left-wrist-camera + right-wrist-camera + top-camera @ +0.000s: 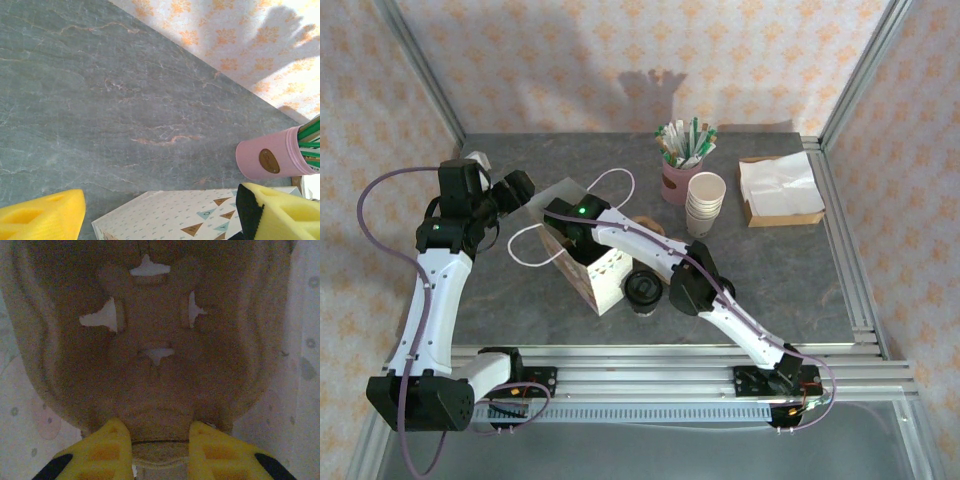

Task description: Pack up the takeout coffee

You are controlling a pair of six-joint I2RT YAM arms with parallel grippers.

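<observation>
The takeout coffee [642,288] stands upright on the grey table [790,270], black lid up, so its long axis runs straight up and down; it sits just right of the paper bag [605,275], at the bag's near corner, and outside it. The bag is open at the top and the right arm reaches down into it; in there the right gripper [157,432] pinches the rim of a brown pulp tray [155,340] (dim in there, but the lip clearly sits between the yellow fingers). The left gripper [160,205] is spread wide at the bag's far-left edge; I cannot tell whether it touches. Farther right, a pink pot [675,183] holds green and white sticks; beside it are stacked white cups [705,205] and a cardboard box [780,190] of napkins.
</observation>
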